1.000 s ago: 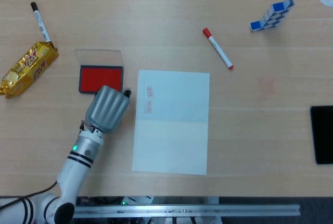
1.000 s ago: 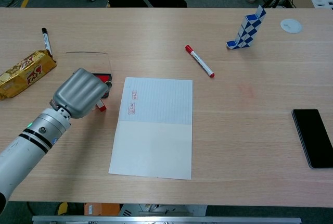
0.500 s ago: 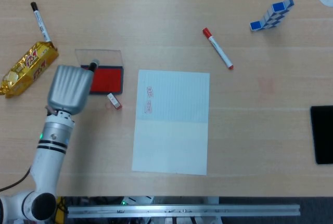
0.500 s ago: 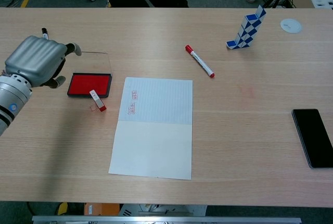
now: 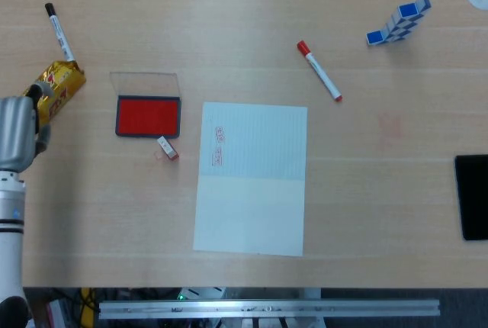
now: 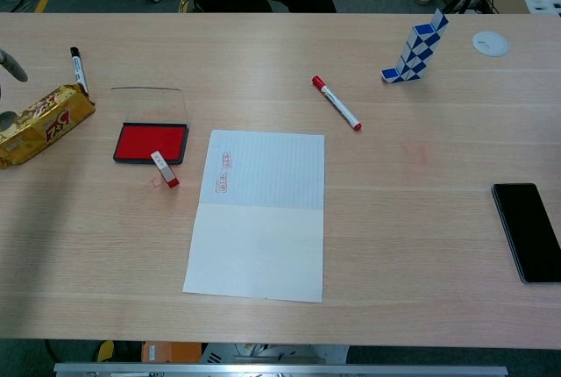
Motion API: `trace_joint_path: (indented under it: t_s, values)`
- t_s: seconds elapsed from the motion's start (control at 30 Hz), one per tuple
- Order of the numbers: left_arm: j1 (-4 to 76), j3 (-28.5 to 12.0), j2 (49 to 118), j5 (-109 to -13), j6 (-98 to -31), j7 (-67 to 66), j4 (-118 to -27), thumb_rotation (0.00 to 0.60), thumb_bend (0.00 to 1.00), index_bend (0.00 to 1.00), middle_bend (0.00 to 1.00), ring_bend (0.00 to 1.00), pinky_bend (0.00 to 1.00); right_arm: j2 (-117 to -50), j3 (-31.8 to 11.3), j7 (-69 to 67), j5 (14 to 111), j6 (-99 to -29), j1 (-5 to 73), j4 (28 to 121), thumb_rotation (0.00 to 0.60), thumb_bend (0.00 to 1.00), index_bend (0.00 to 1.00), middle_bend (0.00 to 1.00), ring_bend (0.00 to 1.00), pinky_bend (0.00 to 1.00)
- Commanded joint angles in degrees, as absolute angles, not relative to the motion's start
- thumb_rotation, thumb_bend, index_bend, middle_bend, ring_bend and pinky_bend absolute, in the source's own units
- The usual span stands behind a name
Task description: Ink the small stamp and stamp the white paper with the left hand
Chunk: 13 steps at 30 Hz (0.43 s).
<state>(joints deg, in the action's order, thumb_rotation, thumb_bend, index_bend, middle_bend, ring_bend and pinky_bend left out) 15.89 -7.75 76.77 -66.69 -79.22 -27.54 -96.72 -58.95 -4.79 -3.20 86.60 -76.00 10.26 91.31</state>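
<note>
The small stamp [image 5: 168, 148] lies released on the worktop [image 5: 244, 30] just below the open ink pad [image 5: 148, 116] and left of the white paper [image 5: 253, 179], which bears 2 red prints, so stamping looks done; the left hand [image 5: 17, 133], holding nothing, sits far left of the pad, its finger spread unclear, with little left but pulling clear.

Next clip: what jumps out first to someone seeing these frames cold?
The white paper lies mid-table and already bears two small red stamp marks near its upper left corner. Just to its left sits the open red ink pad, with the small stamp lying on the table beside it, held by nothing. The left hand is off at the far left edge, next to the gold snack packet.
</note>
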Motion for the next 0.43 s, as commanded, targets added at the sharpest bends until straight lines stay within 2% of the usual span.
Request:
trace_joint_path:
  t_s: [0.03,0.23,0.43]
  values:
    - [13.1,-5.8,75.2,-68.7,-81.7,-24.5,-96.3,0.6,0.27,0.42,0.75,0.71,1.0,-59.0,-4.5,-3.2,87.6,-76.6,10.4,91.6,0.6,0.11,0.36,0.41,0.28,0.41]
    - [9.6,-3.4,74.1,-71.0,-85.1,-22.1,-96.9,0.6,0.27,0.44,0.76,0.73,1.0,-58.5,-3.9,-2.8,88.9,-77.4,10.4,92.5,0.6,0.11,0.39,0.44,0.29,0.41]
    - [7.8,-2.8,73.7,-71.5,-86.4,-21.1,-97.5,0.6,0.27,0.45,0.77,0.74,1.0,-58.7,-3.4,-2.5,89.7,-77.3,10.9,92.8,0.6,0.11,0.41,0.45,0.31,0.43]
